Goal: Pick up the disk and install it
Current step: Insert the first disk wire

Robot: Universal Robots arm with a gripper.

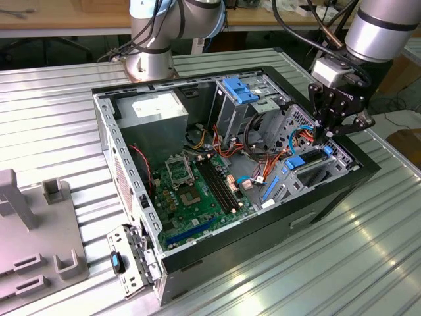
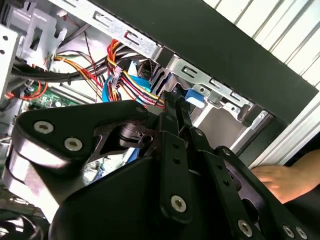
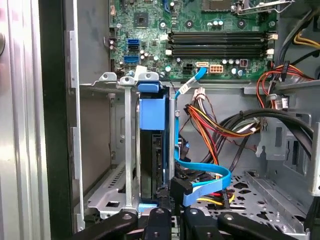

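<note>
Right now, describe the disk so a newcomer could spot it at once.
Start at the open computer case on the ribbed metal table. Go to the metal drive bay along its black edge, under the gripper. The disk stands on edge in that bay, dark with a bright blue carrier, broader than the thin blue cables.

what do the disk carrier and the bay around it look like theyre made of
The disk carrier looks like bright blue moulded plastic, smooth with a soft sheen. The bay around it looks like bare sheet metal, dull grey, with stamped holes and folded edges.
</note>
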